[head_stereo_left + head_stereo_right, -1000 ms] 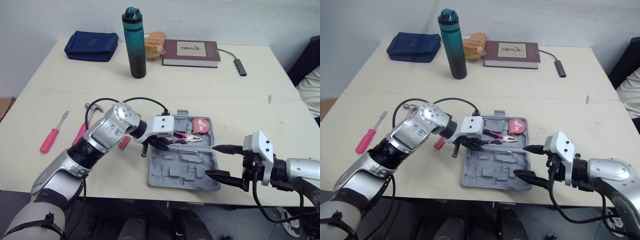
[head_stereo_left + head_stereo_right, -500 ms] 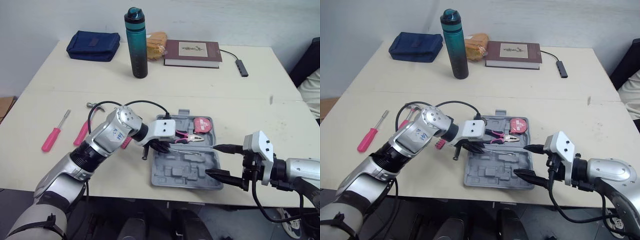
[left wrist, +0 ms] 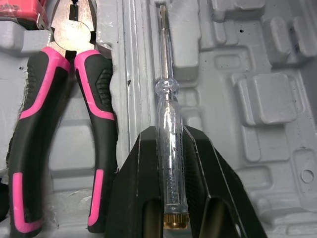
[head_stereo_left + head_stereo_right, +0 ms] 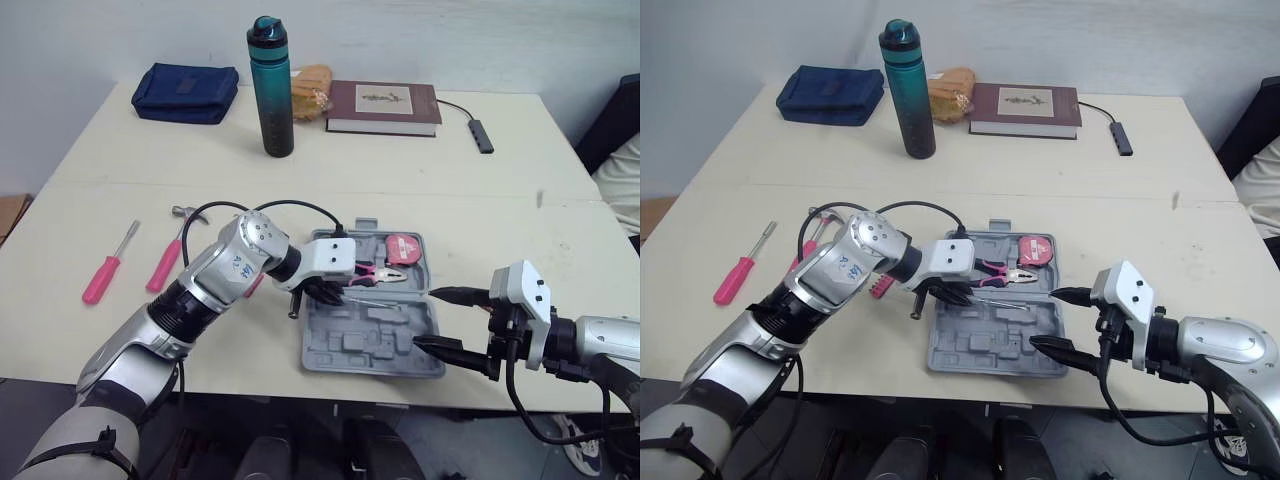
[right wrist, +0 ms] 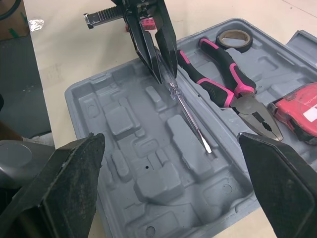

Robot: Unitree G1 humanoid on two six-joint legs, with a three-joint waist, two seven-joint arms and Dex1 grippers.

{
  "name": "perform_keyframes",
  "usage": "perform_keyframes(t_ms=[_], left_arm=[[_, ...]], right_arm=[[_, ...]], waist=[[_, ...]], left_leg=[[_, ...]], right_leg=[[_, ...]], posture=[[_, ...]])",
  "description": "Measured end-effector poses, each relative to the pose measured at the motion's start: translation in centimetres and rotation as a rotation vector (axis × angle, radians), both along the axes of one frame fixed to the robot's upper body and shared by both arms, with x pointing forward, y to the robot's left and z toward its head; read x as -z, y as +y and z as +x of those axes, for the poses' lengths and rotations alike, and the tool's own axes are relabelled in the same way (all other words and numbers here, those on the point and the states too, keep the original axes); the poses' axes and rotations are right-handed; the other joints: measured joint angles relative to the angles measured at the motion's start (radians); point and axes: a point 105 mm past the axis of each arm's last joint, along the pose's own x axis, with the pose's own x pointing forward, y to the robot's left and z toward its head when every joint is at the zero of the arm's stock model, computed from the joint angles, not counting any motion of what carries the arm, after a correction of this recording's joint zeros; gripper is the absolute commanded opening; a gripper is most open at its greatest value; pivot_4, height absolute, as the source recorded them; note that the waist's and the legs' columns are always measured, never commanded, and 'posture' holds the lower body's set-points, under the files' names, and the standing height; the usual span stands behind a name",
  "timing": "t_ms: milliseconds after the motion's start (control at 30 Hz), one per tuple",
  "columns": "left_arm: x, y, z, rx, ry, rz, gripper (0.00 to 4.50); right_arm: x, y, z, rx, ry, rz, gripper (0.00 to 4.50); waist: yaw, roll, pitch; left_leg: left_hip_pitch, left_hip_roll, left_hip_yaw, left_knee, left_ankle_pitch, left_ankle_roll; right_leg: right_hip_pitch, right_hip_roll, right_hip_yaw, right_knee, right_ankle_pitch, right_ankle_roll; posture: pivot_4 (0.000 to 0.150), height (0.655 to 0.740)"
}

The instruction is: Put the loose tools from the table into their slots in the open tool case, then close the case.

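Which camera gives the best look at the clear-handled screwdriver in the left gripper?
The left wrist view: the clear plastic-handled screwdriver sits close up between the left gripper's black fingers. The right wrist view shows its whole length from farther off; the eye views show a thin sliver over the grey tool case.

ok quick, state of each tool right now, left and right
Left tool: closed on the clear-handled screwdriver, over the tool case.
Right tool: open, holding nothing.
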Motion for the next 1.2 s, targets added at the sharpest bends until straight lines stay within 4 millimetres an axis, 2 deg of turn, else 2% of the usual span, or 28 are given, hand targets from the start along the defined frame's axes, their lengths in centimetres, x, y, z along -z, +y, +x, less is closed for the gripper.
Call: perform_keyframes(t_ms=[33, 67, 133, 167, 233, 333, 400, 500, 533, 600, 667, 733, 833, 967, 1200], left_arm=[[0.0, 0.0, 0.0, -0.005, 0.002, 0.002, 0.98], [-0.1, 0.0, -0.1, -0.007, 0.007, 0.003, 1.17], [-0.1, 0.0, -0.3, -0.010, 0.020, 0.006, 2.10], [-0.2, 0.0, -0.3, -0.021, 0.030, 0.006, 2.42], [-0.6, -0.1, -0.6, -0.031, 0.048, -0.002, 2.42], [-2.5, -0.3, -0.8, -0.011, 0.000, -0.034, 2.42], [-2.6, 0.0, -0.4, -0.021, -0.024, -0.051, 2.42], [-1.7, 0.2, -0.1, -0.066, 0.026, -0.158, 1.56], [-1.1, 0.3, 0.0, -0.090, 0.049, -0.218, 0.98], [-0.3, 0.4, -0.4, -0.115, 0.097, -0.322, 0.12], [-0.4, -0.1, -0.3, -0.146, 0.109, -0.425, 0.04], [-1.5, -0.3, 0.2, -0.162, 0.052, -0.506, 0.04], [-1.6, -0.1, 0.6, -0.183, 0.030, -0.557, 0.04], [1.1, -0.1, -0.3, -0.189, 0.095, -0.540, 0.04], [2.3, 0.1, -0.1, -0.191, 0.090, -0.499, 0.04]], right_arm=[[0.0, 0.0, 0.0, 0.001, -0.001, 0.000, 4.50], [0.0, 0.0, 0.0, 0.001, -0.003, 0.001, 4.50], [-0.1, 0.0, 0.0, 0.002, -0.006, 0.003, 4.50], [-0.1, 0.0, 0.0, 0.001, -0.007, 0.003, 4.50], [-0.1, 0.0, 0.0, 0.000, -0.007, 0.004, 4.50], [-0.2, 0.1, 0.0, -0.005, -0.010, 0.010, 4.50], [-0.2, 0.2, 0.0, -0.007, -0.008, 0.011, 4.50], [-0.2, 0.2, -0.1, -0.009, -0.010, 0.015, 4.50], [-0.2, 0.2, -0.1, -0.010, -0.010, 0.016, 4.50], [0.0, 0.1, -0.1, -0.008, -0.005, 0.014, 4.50], [0.0, 0.1, -0.1, -0.007, -0.004, 0.014, 4.50], [0.0, 0.1, -0.1, -0.008, -0.004, 0.014, 4.50], [0.0, 0.1, -0.1, -0.008, -0.004, 0.013, 4.50], [0.1, 0.0, 0.0, -0.004, -0.001, 0.015, 4.50], [0.0, 0.0, 0.0, -0.011, -0.002, 0.015, 4.50]], waist=[[0.000, 0.000, 0.000], [0.000, 0.000, 0.000], [0.000, 0.000, 0.000], [0.000, 0.000, 0.000], [0.000, 0.000, 0.000], [-0.001, 0.000, 0.000], [-0.002, 0.000, 0.000], [-0.002, 0.001, 0.000], [-0.003, 0.001, 0.000], [-0.002, 0.000, 0.000], [0.001, 0.000, 0.000], [0.006, 0.000, 0.000], [0.004, 0.000, 0.000], [-0.001, 0.000, 0.000], [0.000, 0.000, 0.000]], left_leg=[[0.000, 0.000, 0.000, 0.000, 0.000, 0.000], [0.000, 0.000, 0.000, 0.000, 0.000, 0.000], [0.000, 0.000, 0.000, 0.001, 0.000, 0.000], [0.000, 0.000, 0.000, 0.001, 0.000, 0.000], [-0.003, 0.000, 0.000, 0.002, 0.000, 0.000], [-0.003, 0.000, 0.000, 0.002, 0.000, 0.000], [-0.003, 0.000, 0.000, 0.002, 0.000, 0.000], [-0.003, 0.000, 0.000, 0.002, 0.000, 0.000], [-0.003, 0.000, 0.000, 0.002, 0.000, 0.000], [-0.004, 0.000, 0.000, 0.003, 0.000, 0.000], [-0.004, 0.000, 0.000, 0.004, 0.000, 0.000], [-0.003, 0.000, 0.000, 0.004, 0.000, 0.000], [-0.003, 0.000, 0.000, 0.003, 0.000, 0.000], [-0.003, 0.000, 0.000, 0.003, 0.000, 0.000], [-0.003, 0.000, 0.000, 0.003, 0.000, 0.000]], right_leg=[[0.000, 0.000, 0.000, 0.000, 0.000, 0.000], [0.000, 0.000, 0.000, 0.001, 0.000, 0.000], [0.000, 0.000, 0.000, 0.002, 0.000, 0.000], [0.000, 0.000, 0.000, 0.002, 0.000, 0.000], [-0.002, 0.000, 0.000, 0.005, 0.000, 0.000], [-0.002, 0.000, 0.000, 0.006, 0.000, 0.000], [-0.002, 0.000, 0.000, 0.006, 0.000, 0.000], [-0.002, 0.000, 0.000, 0.006, 0.000, 0.000], [-0.003, 0.000, 0.000, 0.006, 0.000, 0.000], [-0.003, 0.000, 0.000, 0.006, 0.000, 0.000], [-0.003, 0.000, -0.001, 0.005, 0.000, 0.000], [-0.002, -0.001, -0.001, 0.002, 0.001, 0.001], [-0.002, -0.001, 0.000, 0.002, 0.001, 0.001], [-0.003, 0.000, 0.000, 0.004, 0.001, 0.001], [-0.002, 0.000, 0.000, 0.003, 0.001, 0.001]], posture=[[0.150, 0.7400], [0.150, 0.7400], [0.150, 0.7400], [0.150, 0.7400], [0.150, 0.7400], [0.150, 0.7400], [0.150, 0.7400], [0.150, 0.7400], [0.150, 0.7400], [0.150, 0.7400], [0.150, 0.7400], [0.150, 0.7400], [0.150, 0.7400], [0.150, 0.7400], [0.150, 0.7400]])
